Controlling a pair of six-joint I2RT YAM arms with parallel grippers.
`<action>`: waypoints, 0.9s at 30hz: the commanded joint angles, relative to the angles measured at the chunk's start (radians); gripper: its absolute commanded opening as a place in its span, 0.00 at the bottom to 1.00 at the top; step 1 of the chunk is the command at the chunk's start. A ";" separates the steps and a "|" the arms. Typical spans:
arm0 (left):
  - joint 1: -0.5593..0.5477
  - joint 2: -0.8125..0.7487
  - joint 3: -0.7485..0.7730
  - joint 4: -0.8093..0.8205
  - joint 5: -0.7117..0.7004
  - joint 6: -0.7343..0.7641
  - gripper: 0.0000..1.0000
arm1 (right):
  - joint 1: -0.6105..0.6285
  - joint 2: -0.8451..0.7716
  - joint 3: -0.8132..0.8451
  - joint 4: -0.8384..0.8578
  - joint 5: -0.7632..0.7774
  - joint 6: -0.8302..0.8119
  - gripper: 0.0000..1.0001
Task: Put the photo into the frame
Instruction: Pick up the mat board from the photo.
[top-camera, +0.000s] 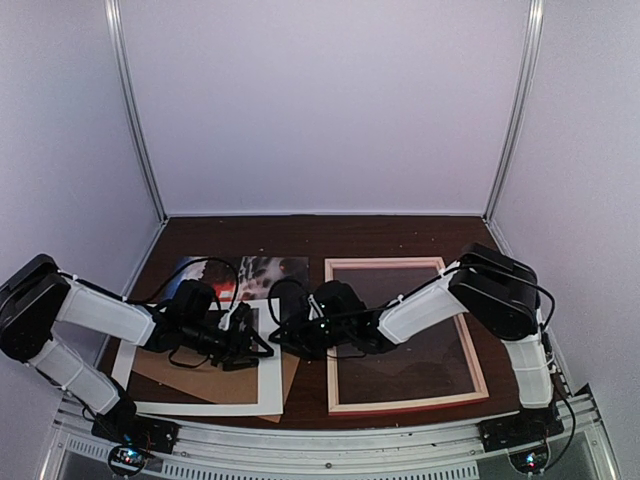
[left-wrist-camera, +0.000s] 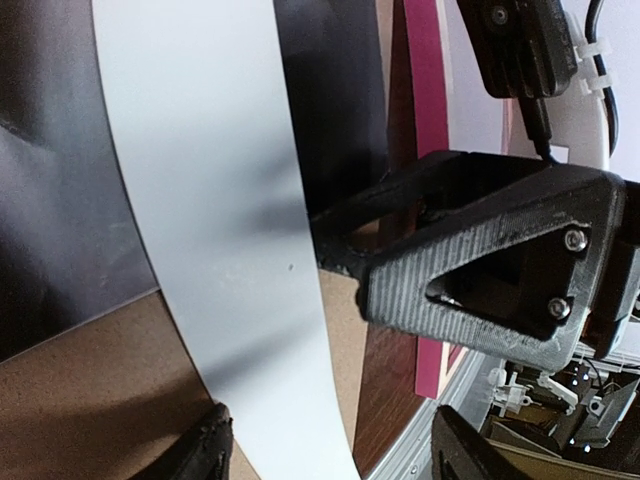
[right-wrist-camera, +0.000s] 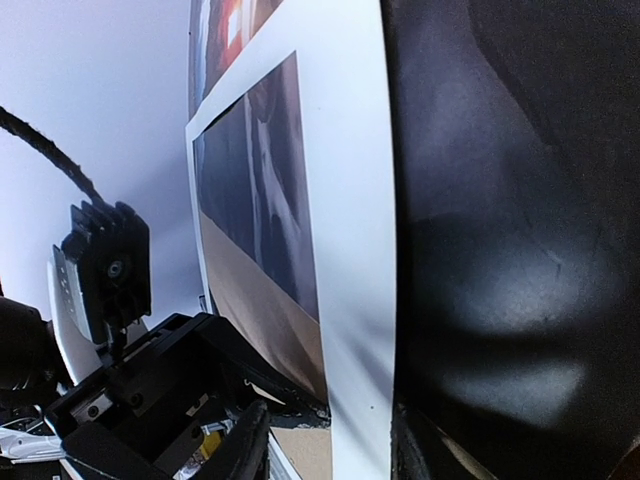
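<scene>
Looked down on a dark reddish-brown wooden table (top-camera: 300, 232). Found the frame (top-camera: 400, 404) lying flat on its right half. Found on the left half, just beside it, the photo (top-camera: 265, 272) at the far side, brown cardboard (top-camera: 190, 375) nearer, and a white mat (top-camera: 200, 407) laid over both.

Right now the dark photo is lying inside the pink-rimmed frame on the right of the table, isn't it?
Not inside. The top external view shows the photo lying left of the frame, partly under the white border sheet. The frame is on the right of the table, as you say.
</scene>
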 joint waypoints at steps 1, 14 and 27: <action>-0.010 0.031 -0.021 0.002 -0.020 0.012 0.69 | -0.007 -0.013 -0.009 0.046 -0.058 0.012 0.42; -0.013 0.044 -0.009 0.015 0.005 0.028 0.68 | -0.009 0.013 0.049 0.060 -0.159 -0.015 0.41; -0.028 0.031 -0.021 0.055 0.006 0.033 0.68 | -0.010 -0.004 0.077 -0.108 -0.154 -0.120 0.40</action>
